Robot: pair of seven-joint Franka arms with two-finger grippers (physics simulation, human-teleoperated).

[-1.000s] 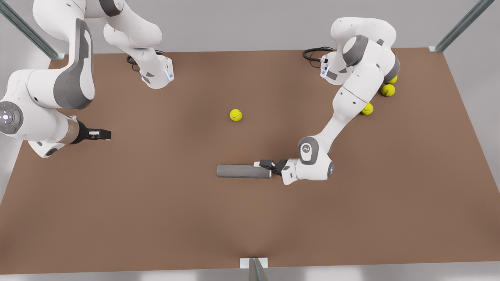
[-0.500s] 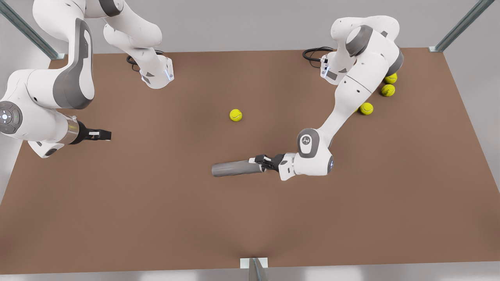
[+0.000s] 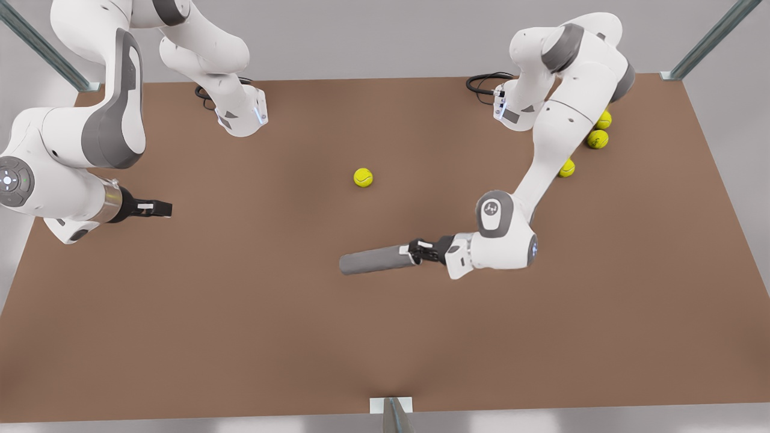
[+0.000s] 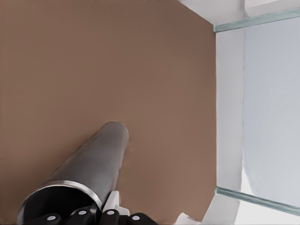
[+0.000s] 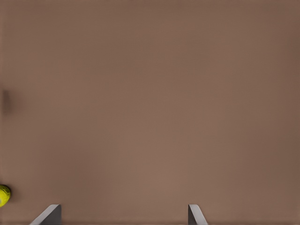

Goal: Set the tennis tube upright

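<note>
Just right of centre in the front view, the left gripper [image 3: 414,253] clamps the rim end of the tennis tube [image 3: 374,261], slightly tilted above the table [image 3: 240,337]; far left, the right gripper [image 3: 157,208] waits, fingers spread apart.

The tennis tube [image 3: 376,260] is a plain grey cylinder with a silvery rim [image 4: 70,186], lying nearly horizontal near the centre in the front view, rim end clamped by the left pincer [image 3: 415,252].

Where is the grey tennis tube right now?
The tennis tube is near the middle of the brown table in the front view, slightly tilted, with the left gripper holding its rimmed end; a yellow tennis ball lies beyond it.
</note>
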